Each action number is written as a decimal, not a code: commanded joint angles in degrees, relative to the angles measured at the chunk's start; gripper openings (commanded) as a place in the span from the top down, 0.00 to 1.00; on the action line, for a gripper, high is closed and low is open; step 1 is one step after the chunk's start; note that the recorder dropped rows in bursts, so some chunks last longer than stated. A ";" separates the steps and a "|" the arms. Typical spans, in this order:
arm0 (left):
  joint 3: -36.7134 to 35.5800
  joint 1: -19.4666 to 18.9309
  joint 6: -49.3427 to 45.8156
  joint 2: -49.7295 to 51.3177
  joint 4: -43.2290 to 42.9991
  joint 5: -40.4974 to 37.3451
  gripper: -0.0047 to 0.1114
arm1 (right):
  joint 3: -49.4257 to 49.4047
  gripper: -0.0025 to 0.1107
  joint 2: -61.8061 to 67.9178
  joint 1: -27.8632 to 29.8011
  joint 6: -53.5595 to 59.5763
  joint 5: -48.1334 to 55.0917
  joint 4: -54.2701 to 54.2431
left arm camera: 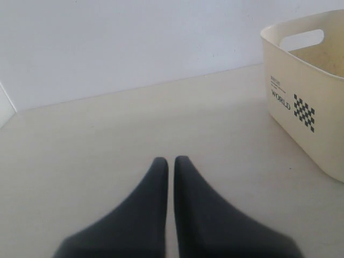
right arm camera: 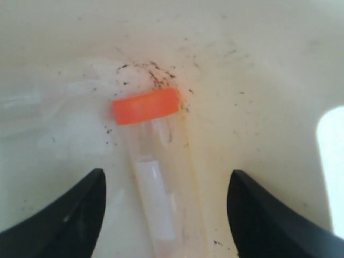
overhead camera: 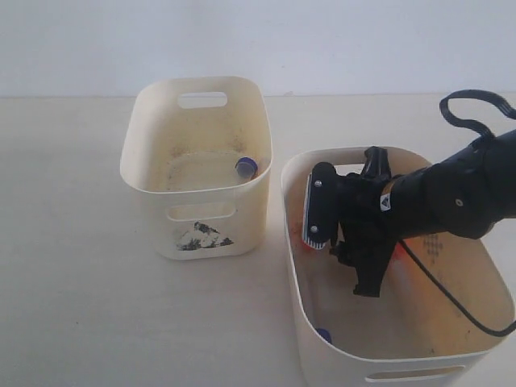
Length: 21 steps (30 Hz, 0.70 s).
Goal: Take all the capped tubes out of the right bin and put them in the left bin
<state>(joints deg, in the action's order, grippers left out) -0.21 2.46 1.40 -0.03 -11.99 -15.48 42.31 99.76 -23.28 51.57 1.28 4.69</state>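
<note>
Capped tubes [right arm camera: 156,177] lie in both of two cream bins on a pale table [overhead camera: 81,282]. The right bin [overhead camera: 310,355], wider and larger, holds the right gripper [right arm camera: 166,177], which reaches down inside it. Its jaws are spread wide on either side of an orange-capped tube [right arm camera: 158,215] that lies flat on the scuffed bin floor, with neither jaw touching it. A blue cap [overhead camera: 323,334] shows at the near inner corner of the same bin. The left bin [overhead camera: 145,137], smaller and taller with a torn sticker [overhead camera: 201,236] on its front, stands just beside the right bin and holds one blue-capped tube [overhead camera: 245,167] against its right inner wall. The left gripper [left arm camera: 171,161] hangs over bare table, jaws pressed together on nothing.
</note>
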 commanded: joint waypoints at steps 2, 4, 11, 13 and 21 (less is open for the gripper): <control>0.21 0.08 0.76 0.03 0.21 0.52 0.92 | 0.31 0.43 2.95 0.43 3.29 -0.67 0.10; 0.21 0.08 0.76 0.03 0.21 0.52 0.92 | 0.59 0.43 3.52 0.43 3.23 -1.28 0.10; 0.21 0.08 0.76 0.03 0.21 0.52 0.92 | 0.59 0.43 3.60 0.43 2.06 -2.53 0.10; 0.21 0.08 0.76 0.03 0.21 0.52 0.92 | 0.59 0.43 3.60 0.43 1.88 -2.53 0.10; 0.21 0.08 0.76 0.03 0.21 0.52 0.92 | 0.59 0.43 3.81 0.43 1.46 -3.48 0.10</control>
<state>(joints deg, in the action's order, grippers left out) -0.21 2.46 1.40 -0.03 -11.99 -15.48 42.61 102.77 -23.28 53.40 0.00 4.69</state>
